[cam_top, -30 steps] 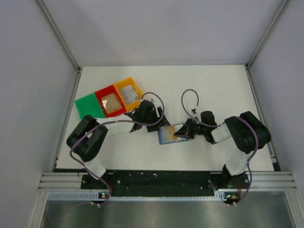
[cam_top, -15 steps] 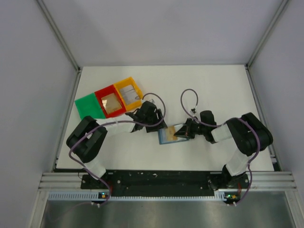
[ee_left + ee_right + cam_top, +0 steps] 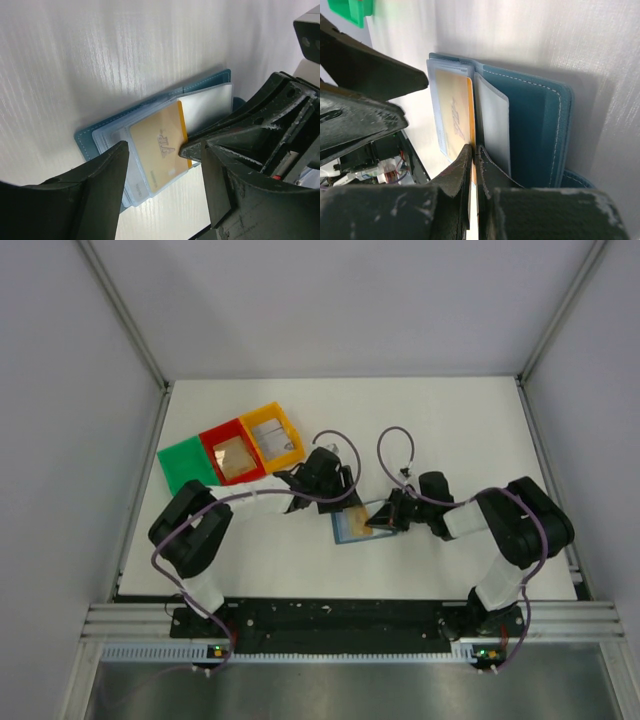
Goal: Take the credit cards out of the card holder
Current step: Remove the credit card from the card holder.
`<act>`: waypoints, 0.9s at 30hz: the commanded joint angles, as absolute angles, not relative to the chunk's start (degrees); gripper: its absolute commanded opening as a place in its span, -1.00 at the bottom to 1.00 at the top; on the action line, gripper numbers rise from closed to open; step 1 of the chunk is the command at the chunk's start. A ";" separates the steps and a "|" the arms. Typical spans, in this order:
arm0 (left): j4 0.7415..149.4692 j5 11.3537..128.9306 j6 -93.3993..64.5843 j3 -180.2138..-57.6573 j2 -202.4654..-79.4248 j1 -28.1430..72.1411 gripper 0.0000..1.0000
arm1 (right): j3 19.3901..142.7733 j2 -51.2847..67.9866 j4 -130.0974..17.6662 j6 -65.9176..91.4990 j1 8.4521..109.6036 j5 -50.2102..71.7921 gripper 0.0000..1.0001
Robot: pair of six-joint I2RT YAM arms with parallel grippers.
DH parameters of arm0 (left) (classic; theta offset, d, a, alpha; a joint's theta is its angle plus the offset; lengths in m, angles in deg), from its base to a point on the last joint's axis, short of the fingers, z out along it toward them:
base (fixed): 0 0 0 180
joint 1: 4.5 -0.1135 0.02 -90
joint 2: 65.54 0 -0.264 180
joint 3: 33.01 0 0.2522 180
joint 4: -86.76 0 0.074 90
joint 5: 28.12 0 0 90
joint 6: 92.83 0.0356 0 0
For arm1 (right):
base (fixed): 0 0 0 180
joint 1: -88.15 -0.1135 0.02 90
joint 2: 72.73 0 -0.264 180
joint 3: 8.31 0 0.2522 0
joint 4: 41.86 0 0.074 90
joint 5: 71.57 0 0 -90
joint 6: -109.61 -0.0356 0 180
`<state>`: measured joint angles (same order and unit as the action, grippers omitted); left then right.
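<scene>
Blue stitched card holder (image 3: 86, 141), clear sleeves (image 3: 210, 102) fanned; right gripper (image 3: 474, 150) pinching, apparently gold card (image 3: 157, 150); left gripper (image 3: 164, 165) spread, empty.

Black arms (image 3: 190, 535), pale forearm sections, purple cables (image 3: 392, 440); pincer fingers (image 3: 445, 200) scuffed, perhaps chipped.

The card holder (image 3: 352, 528) lies between the left fingers (image 3: 343, 500) and right fingers (image 3: 384, 520).

text: "VIP" | on: gold card (image 3: 159, 150) | in: card holder (image 3: 86, 142) pocket
</scene>
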<state>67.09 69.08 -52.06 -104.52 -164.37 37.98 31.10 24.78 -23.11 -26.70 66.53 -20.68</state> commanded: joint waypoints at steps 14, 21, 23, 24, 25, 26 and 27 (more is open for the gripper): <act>60.61 66.72 -49.15 -110.23 -170.75 38.39 0.34 | 30.85 24.30 -26.18 -23.02 65.57 -16.81 -1.00; 62.28 72.33 -50.11 -109.61 -170.39 39.00 0.34 | 31.20 24.56 -26.00 -23.20 65.39 -16.81 -1.00; 63.07 74.61 -50.90 -109.61 -170.30 39.18 0.34 | 31.20 24.56 -25.91 -23.20 65.30 -16.81 -1.00; 63.59 76.02 -51.34 -109.43 -170.30 39.09 0.34 | 31.29 24.57 -25.91 -23.28 65.22 -16.81 -1.00; 64.12 76.90 -51.87 -109.26 -170.30 39.18 0.34 | 31.29 24.57 -25.91 -23.29 65.22 -16.81 -1.00; 64.91 77.78 -52.39 -109.00 -170.22 39.18 0.33 | 31.29 24.65 -25.83 -23.29 65.22 -16.81 -1.00; 66.13 78.40 -53.01 -108.64 -170.13 39.18 0.33 | 31.29 24.74 -25.74 -23.37 65.22 -16.73 -1.00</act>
<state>64.40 72.93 -50.99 -109.66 -169.30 38.24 31.10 24.78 -23.11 -26.39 66.44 -20.55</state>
